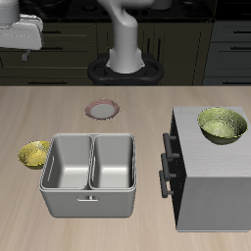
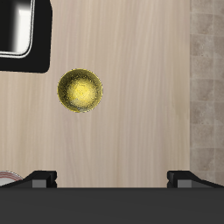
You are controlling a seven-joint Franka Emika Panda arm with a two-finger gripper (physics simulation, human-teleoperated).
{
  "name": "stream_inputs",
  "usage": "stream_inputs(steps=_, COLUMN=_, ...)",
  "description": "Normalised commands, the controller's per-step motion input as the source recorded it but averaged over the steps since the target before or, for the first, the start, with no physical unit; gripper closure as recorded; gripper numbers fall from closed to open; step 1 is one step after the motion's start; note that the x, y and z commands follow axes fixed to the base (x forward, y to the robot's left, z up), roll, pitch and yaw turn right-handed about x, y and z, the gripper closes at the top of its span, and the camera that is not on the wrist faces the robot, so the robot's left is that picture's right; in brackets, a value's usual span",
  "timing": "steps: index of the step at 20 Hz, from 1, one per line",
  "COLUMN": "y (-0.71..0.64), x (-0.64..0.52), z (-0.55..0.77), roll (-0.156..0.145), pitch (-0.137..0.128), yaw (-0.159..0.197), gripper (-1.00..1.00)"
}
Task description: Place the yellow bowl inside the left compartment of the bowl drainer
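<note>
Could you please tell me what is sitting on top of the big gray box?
A larger greenish-yellow bowl rests on the gray box. Nothing else shows on it; the box's inside is hidden.

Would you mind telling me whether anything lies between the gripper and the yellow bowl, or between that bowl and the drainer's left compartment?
Nothing visible does. The yellow bowl sits alone on bare table beside the bowl drainer, with the gripper above it. The left compartment looks empty; only the tub's own rim lies between.

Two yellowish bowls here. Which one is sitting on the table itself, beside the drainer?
The yellow bowl, small and golden, rests on the table beside the bowl drainer. The larger greener bowl sits on top of the gray box.
</note>
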Motion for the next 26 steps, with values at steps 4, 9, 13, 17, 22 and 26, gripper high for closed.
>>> stream_inputs(steps=4, y=-0.05, x=0.2, z=0.04, roll=0.056, pitch=-0.004, yaw=0.026, gripper=-1.0)
stream_inputs(steps=9, y=-0.16, x=0.12, z=0.1, roll=0.031, pitch=-0.026, yaw=-0.01, gripper=-1.0)
stream_inputs(steps=13, y=-0.42, x=0.05, z=0.09, roll=-0.058, pitch=-0.018, yaw=-0.06, gripper=-1.0)
stream_inputs(steps=17, y=-0.33, x=0.04, z=-0.01, roll=-0.04, pitch=0.006, yaw=-0.008, gripper=-1.0)
stream_inputs(steps=22, y=-0.06, x=0.12, z=0.05, roll=-0.018, pitch=-0.013, yaw=-0.025, gripper=-1.0)
stream_inputs(steps=26, y=0.22, x=0.19, z=0.11, roll=0.025, pitch=-0.013, yaw=-0.004, gripper=-1.0)
